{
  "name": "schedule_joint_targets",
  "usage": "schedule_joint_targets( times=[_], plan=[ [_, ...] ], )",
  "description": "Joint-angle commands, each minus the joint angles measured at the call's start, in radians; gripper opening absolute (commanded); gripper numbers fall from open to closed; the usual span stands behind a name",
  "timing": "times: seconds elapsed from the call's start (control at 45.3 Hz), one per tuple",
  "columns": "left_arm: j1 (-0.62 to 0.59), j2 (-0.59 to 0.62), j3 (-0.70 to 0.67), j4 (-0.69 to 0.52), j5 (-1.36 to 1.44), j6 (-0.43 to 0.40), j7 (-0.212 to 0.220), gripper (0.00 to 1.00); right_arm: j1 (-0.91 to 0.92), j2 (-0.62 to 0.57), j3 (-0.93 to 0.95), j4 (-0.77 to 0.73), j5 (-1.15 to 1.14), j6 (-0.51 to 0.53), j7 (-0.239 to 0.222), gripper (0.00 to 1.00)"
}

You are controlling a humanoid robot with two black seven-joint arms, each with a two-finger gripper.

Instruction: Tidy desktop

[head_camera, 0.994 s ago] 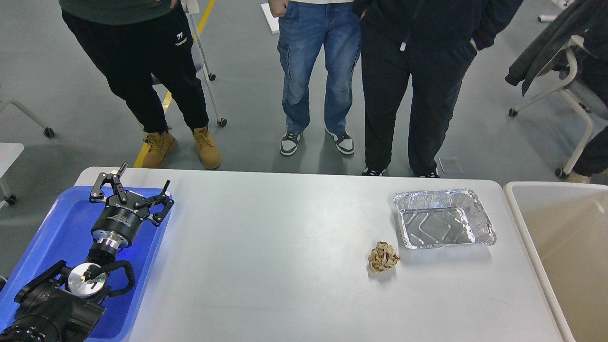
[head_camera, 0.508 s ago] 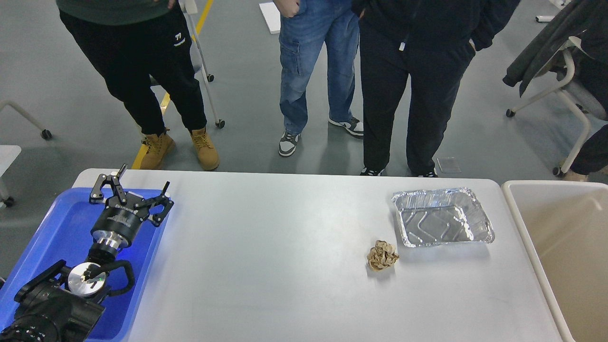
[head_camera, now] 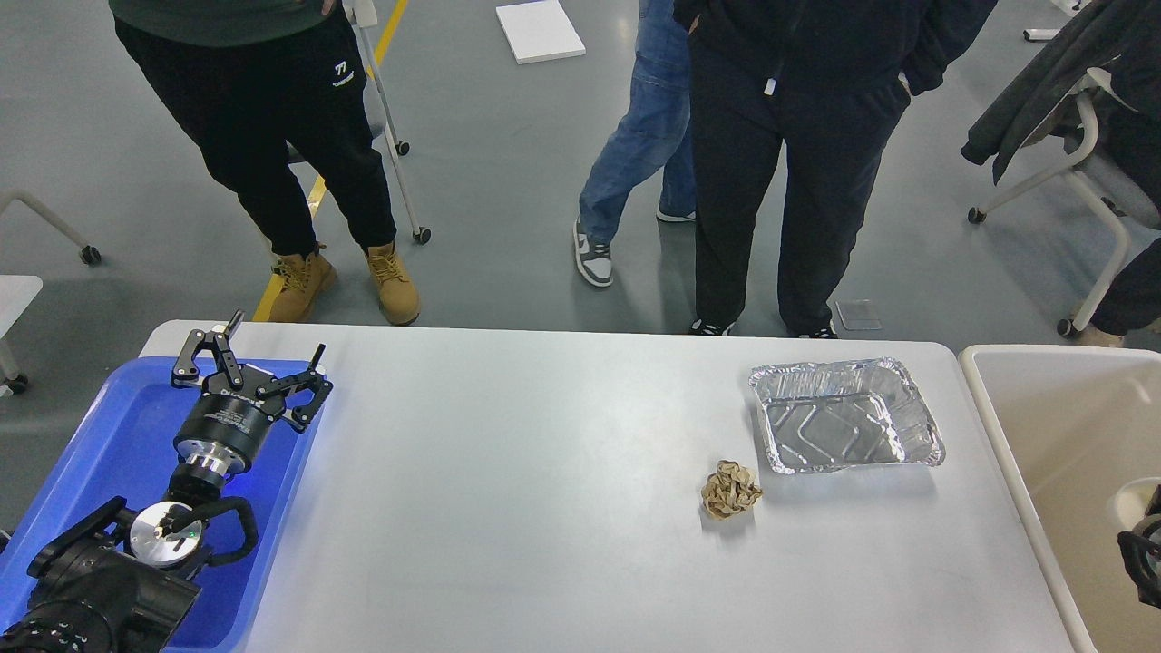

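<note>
1. The bench (head_camera: 544,508) stretches out right of the left claw (head_camera: 257,361), which hangs over the blue tray (head_camera: 82,453) at its left end.
2. Left claw's spread wide, holding nothing, arm reaching forward.
3. Right claw (head_camera: 1145,555): barely in view, can't tell.

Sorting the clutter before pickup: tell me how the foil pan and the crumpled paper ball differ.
The foil pan is shiny silver; the crumpled paper ball is dull brown. The pan is a wide, shallow rectangle with its open side up and nothing in it; the ball is a small, closed, irregular wad. The pan sits farther back and nearer the beige bin; the ball lies in front of its near-left corner, apart from it. Both rest on the desktop.
</note>
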State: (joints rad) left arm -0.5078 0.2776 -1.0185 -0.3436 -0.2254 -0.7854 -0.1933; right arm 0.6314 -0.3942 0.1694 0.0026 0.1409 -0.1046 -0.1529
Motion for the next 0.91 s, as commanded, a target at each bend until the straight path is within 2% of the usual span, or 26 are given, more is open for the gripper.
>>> schedule_joint_targets(
  times=[0.0, 0.022, 0.398, 0.574, 0.884],
  plan=[
    [0.0, 0.0, 0.0, 0.0, 0.0, 0.0, 0.0, 1.0, -0.025, 0.02, 0.033, -0.004, 0.006, -0.004, 0.004, 0.69],
    [0.0, 0.0, 0.0, 0.0, 0.0, 0.0, 0.0, 1.0, -0.025, 0.02, 0.033, -0.006, 0.006, -0.009, 0.006, 1.0],
    [-0.001, 0.0, 0.0, 0.0, 0.001, 0.0, 0.0, 1.0, -0.013, 0.014, 0.01, 0.011, -0.007, 0.032, 0.006, 1.0],
    [-0.001, 0.0, 0.002, 0.0, 0.001, 0.0, 0.0, 1.0, 0.043, -0.023, 0.008, 0.004, -0.007, 0.173, 0.007, 1.0],
    [0.0, 0.0, 0.002, 0.0, 0.0, 0.0, 0.0, 1.0, 0.272, -0.209, 0.027, 0.029, -0.004, 0.467, 0.006, 1.0]
  ],
)
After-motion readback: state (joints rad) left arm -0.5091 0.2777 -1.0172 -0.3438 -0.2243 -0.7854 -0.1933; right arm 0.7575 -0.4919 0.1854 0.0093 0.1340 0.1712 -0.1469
